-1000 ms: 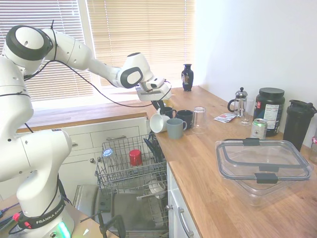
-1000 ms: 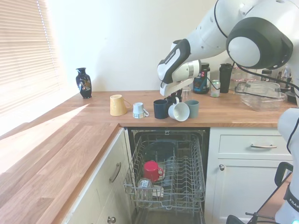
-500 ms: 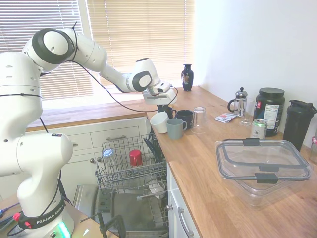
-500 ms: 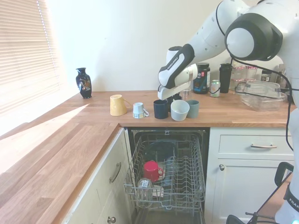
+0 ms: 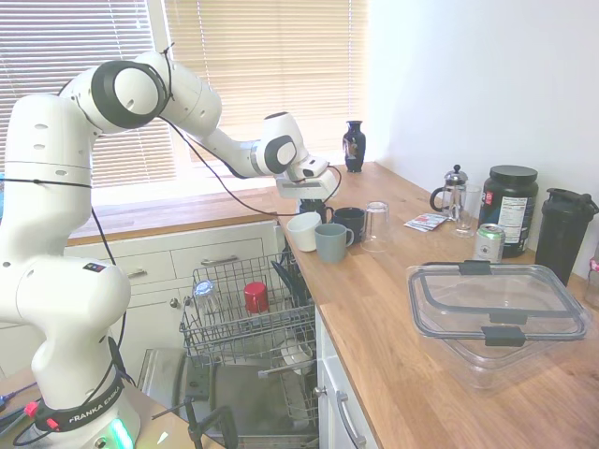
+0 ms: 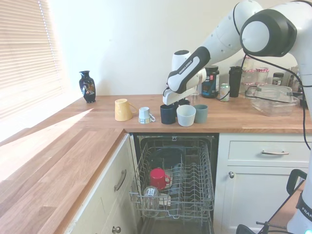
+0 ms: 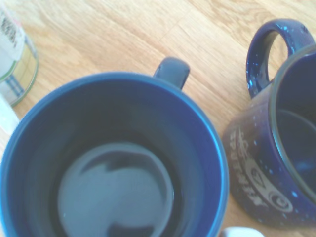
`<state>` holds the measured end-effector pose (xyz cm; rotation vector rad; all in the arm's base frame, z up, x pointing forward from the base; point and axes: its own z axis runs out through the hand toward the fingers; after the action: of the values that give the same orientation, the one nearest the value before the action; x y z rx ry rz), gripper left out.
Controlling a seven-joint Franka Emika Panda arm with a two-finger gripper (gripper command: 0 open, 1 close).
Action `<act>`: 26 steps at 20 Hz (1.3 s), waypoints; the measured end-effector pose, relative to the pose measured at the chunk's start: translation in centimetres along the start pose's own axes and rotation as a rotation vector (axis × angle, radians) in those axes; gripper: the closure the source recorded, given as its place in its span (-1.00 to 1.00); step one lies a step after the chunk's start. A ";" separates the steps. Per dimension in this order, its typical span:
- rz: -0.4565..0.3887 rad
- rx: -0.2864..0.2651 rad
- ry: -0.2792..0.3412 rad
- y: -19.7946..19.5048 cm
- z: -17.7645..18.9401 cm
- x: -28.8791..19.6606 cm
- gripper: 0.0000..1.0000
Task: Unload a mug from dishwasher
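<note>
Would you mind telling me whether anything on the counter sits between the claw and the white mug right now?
Nothing visible does. The mug stands upright at the counter's front edge, and the claw still holds it, with the dark blue mug beside it. A grey-green mug flanks the other side.

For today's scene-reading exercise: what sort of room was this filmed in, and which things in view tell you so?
A home kitchen, most likely. An open built-in dishwasher with a grey wire rack sits under a long wooden countertop; mugs stand on it, including a plain white ceramic mug, and a glass French press stands near the wall.
</note>
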<state>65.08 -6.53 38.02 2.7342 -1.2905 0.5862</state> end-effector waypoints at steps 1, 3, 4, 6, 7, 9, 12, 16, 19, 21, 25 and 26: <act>0.005 0.001 0.000 0.0 0.1 0.2 1.00; 0.012 0.004 -0.004 0.1 0.4 0.5 1.00; 0.017 0.006 -0.007 0.2 0.5 0.6 1.00; 0.021 0.006 -0.012 0.5 0.8 0.9 1.00; 0.021 0.002 -0.013 0.6 0.9 1.0 1.00; 0.024 -0.006 -0.015 1.0 1.1 1.3 1.00; 0.026 -0.014 -0.014 1.1 1.5 1.7 1.00; 0.029 -0.020 -0.016 0.8 2.1 2.3 1.00; 0.036 -0.023 -0.018 0.5 2.6 3.1 1.00; 0.040 -0.021 -0.019 0.4 2.9 3.7 1.00; 0.039 -0.024 -0.036 0.2 3.4 4.7 -1.00; 0.039 -0.027 -0.036 0.2 3.5 4.9 -1.00</act>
<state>68.83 -10.96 36.56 2.7161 -1.3527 0.5208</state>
